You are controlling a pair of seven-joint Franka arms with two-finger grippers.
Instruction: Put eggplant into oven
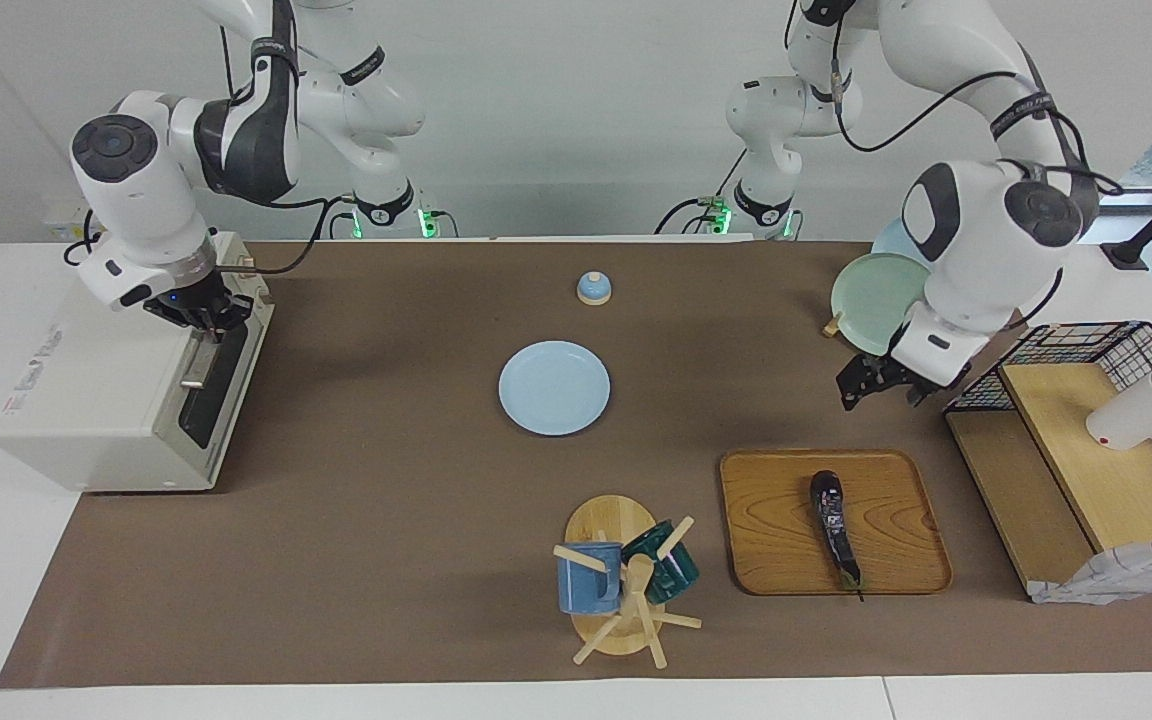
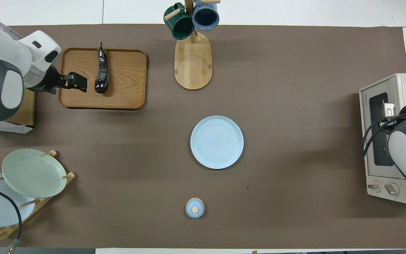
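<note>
The dark purple eggplant (image 1: 833, 525) (image 2: 101, 72) lies on a wooden tray (image 1: 776, 545) (image 2: 125, 93). My left gripper (image 1: 880, 388) (image 2: 80, 82) hangs open and empty in the air over the tray's edge toward the left arm's end of the table. It is beside the eggplant and apart from it. The cream-white oven (image 1: 96, 400) (image 2: 405, 88) stands at the right arm's end of the table with its dark glass door up. My right gripper (image 1: 204, 314) (image 2: 389, 114) is at the top end of the door's metal bar handle (image 1: 195, 368).
A light blue plate (image 1: 554, 388) (image 2: 216, 141) lies mid-table. A small blue knobbed lid (image 1: 593, 288) (image 2: 195, 207) sits nearer the robots. A mug tree (image 1: 626, 585) (image 2: 192, 63) stands beside the tray. A plate rack (image 1: 871, 295) (image 2: 30, 173) and a wire shelf (image 1: 1086, 440) stand at the left arm's end.
</note>
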